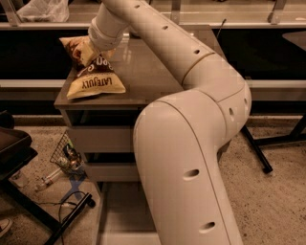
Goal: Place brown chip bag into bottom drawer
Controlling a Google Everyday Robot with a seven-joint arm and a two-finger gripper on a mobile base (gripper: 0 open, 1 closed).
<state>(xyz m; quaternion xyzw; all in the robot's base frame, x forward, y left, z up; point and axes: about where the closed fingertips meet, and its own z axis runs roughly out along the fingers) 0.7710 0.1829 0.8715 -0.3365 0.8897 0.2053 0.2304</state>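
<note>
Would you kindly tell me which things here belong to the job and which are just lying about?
Job in hand:
- brown chip bag, on the cabinet top
- gripper, at the bag's upper end
- bottom drawer, pulled open

Just lying about:
- wire basket on the floor
- white plastic bag, top left
- black stand leg, right

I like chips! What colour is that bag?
Dark brown bag, yellow ends; gripper at its top. Camera view.
</note>
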